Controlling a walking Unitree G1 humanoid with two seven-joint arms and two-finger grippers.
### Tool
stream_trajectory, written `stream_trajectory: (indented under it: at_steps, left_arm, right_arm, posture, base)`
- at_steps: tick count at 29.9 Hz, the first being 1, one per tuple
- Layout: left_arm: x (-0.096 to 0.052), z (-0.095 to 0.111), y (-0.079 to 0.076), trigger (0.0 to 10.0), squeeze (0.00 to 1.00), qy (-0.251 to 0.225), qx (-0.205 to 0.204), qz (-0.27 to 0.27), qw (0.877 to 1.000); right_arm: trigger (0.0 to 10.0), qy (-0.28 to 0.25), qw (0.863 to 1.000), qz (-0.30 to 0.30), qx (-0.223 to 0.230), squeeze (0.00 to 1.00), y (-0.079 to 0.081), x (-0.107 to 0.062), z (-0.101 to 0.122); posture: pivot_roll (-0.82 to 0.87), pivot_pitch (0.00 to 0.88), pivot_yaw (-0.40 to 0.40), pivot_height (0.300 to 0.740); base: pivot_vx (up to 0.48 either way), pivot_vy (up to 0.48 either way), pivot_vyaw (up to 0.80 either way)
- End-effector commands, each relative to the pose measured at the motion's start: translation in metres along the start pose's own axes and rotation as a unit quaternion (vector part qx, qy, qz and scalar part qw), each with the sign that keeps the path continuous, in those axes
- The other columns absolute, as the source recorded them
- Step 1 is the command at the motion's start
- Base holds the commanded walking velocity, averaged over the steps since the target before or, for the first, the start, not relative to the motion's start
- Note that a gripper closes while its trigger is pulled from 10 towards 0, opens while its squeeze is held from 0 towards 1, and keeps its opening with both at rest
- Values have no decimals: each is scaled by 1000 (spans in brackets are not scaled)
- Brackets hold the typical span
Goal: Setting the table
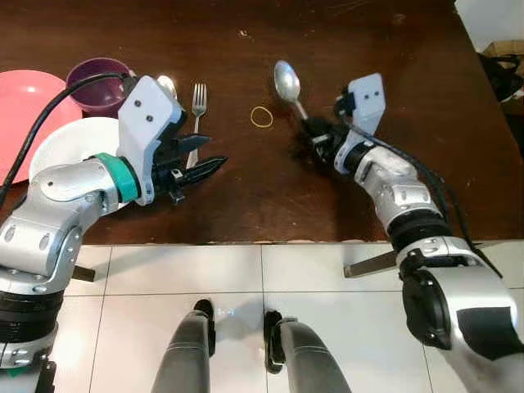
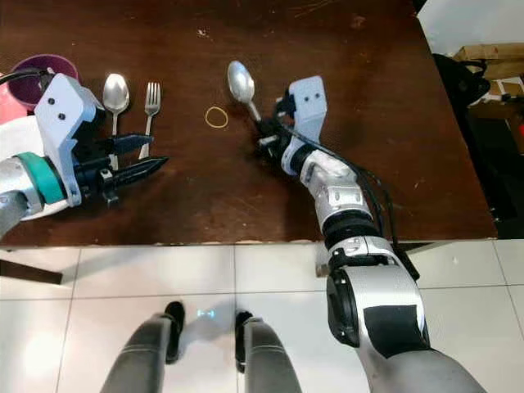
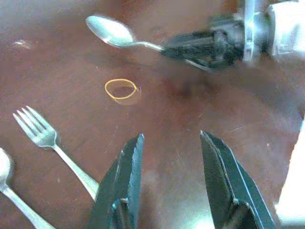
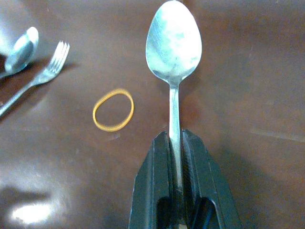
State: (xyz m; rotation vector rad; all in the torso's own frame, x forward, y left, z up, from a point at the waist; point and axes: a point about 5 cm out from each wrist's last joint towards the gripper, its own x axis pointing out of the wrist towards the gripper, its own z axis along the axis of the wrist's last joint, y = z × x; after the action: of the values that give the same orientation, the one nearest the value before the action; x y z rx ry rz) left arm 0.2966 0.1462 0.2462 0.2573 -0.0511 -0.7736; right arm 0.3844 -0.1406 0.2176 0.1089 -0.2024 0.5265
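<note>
- Dark brown wooden table [image 1: 368, 33] spans the upper part of the head views, with white floor tiles [image 1: 246, 270] along its near edge at 6 o'clock.
- At 9 o'clock on the table lie a pink plate [image 1: 20, 106], a white plate [image 1: 74, 143] and a purple bowl [image 1: 94, 82], close together.
- Left gripper [image 1: 203, 155] hovers over the table just beside the white plate, its two black fingers spread apart with nothing between them.
- Right gripper [image 4: 176, 157] reaches to mid-table, its fingers pinched tight on the handle of a large spoon [image 4: 174, 43], whose bowl points toward 12 o'clock and away from the robot.
- A fork [image 2: 150, 102] and a smaller spoon [image 2: 115, 92] lie side by side at 10 o'clock, just beyond the left gripper.
- A yellow rubber band [image 4: 113, 109] lies flat between the fork and the large spoon, touching neither.
</note>
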Motion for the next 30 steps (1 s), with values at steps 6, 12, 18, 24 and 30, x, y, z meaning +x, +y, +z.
stream_trajectory:
  at_steps: [6,12,18,24,30]
  left_arm:
    - [17,-2,-4,10000,0,-26,-18,61,998]
    - [25,3,-8,10000,0,-61,-32,87,994]
    - [33,2,-16,10000,0,-73,-34,111,991]
    - [38,-8,-21,10000,0,-69,-40,143,987]
    - [40,-24,-22,10000,0,-54,-65,184,979]
  right_arm:
    - [10000,-128,990,-52,-27,0,25,-33,47]
    - [10000,-144,979,-141,-40,0,32,-54,40]
    - [10000,-122,973,-189,-52,0,37,-67,28]
    - [10000,-86,967,-235,-55,0,34,-80,7]
    - [10000,-77,958,-270,-60,0,25,-88,5]
  posture:
    - [74,163,32,740]
    - [35,115,40,740]
    - [15,80,32,740]
    - [9,59,22,740]
    - [-3,59,15,740]
  base:
    - [0,0,0]
    - [0,0,0]
    - [0,0,0]
    - [0,0,0]
    - [0,0,0]
